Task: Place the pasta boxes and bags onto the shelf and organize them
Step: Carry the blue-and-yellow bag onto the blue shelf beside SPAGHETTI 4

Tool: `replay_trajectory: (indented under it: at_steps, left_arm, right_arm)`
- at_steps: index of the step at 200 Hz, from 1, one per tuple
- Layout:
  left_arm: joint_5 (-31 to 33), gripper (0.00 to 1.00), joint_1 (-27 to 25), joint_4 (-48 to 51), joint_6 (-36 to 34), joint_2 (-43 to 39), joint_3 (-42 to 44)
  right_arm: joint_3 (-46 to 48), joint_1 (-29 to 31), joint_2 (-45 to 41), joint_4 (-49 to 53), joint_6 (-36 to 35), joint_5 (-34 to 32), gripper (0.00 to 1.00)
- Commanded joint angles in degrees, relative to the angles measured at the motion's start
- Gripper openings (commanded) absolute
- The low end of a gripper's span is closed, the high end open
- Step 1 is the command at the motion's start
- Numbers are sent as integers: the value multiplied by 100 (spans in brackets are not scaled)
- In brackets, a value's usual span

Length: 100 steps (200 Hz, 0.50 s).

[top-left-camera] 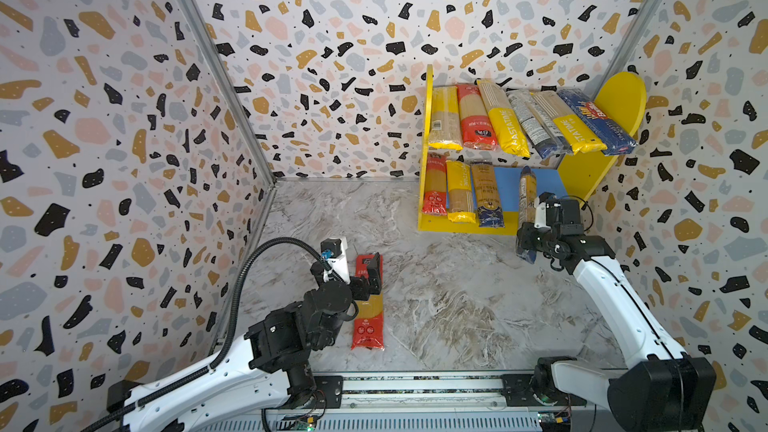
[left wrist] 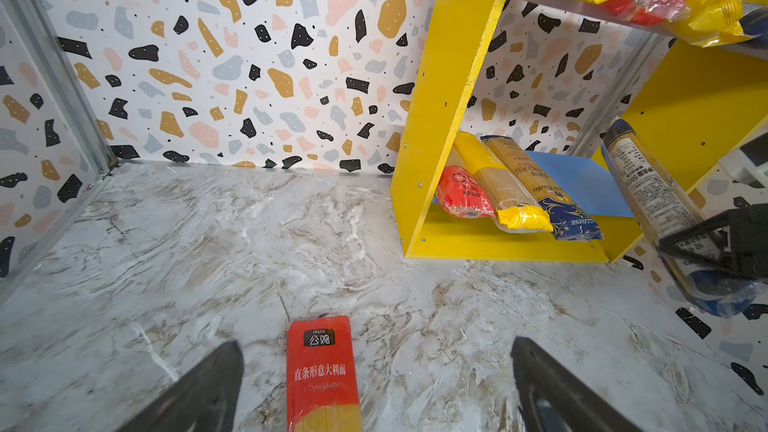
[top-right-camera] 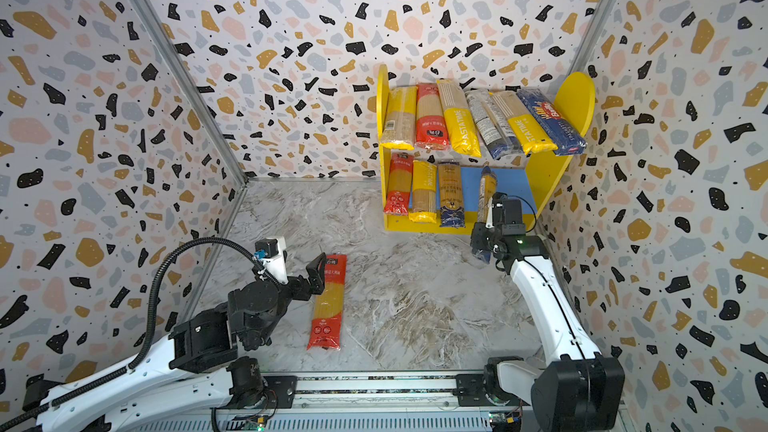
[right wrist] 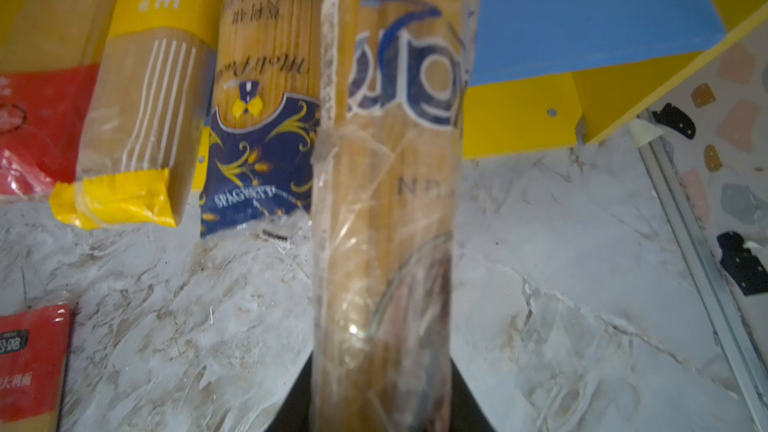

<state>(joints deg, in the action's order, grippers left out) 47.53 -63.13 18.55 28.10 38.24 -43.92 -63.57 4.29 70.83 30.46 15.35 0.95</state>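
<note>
One red spaghetti pack (top-left-camera: 368,326) (top-right-camera: 326,313) (left wrist: 322,367) lies flat on the marble table. My left gripper (top-left-camera: 368,276) (top-right-camera: 321,273) (left wrist: 376,371) hangs open over its far end, one finger on each side. My right gripper (top-left-camera: 525,241) (top-right-camera: 482,238) (right wrist: 382,405) is shut on a clear spaghetti bag with dark blue ends (top-left-camera: 526,193) (top-right-camera: 484,193) (left wrist: 648,189) (right wrist: 386,201). The bag's far end reaches over the blue lower board (top-left-camera: 544,184) (right wrist: 582,2) of the shelf (top-left-camera: 621,97) (top-right-camera: 575,93) (left wrist: 449,97); its near end sticks out in front of the shelf.
Several packs fill the shelf's upper tier, overhanging its front edge. Three packs (top-left-camera: 461,197) lie at the left of the lower tier, with bare blue board to their right. Patterned walls close in on three sides, and the shelf stands in the back right corner.
</note>
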Motion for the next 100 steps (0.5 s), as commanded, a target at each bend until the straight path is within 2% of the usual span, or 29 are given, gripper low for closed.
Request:
replay_trajectory:
  at_steps: [1,60,100]
  left_arm:
    - [212,99,-16,18,7,-123,85]
    - [310,100,-17,70,-189,1,-56]
    - [415,99,-14,195,-351,144,-310]
  right_arm:
    - [-604,-129,125,-1092,-264,294,8]
    - [-909,-156,973,-1776,-349,469,8]
    - [-1459,-157,1441,-1794,-513,483,8]
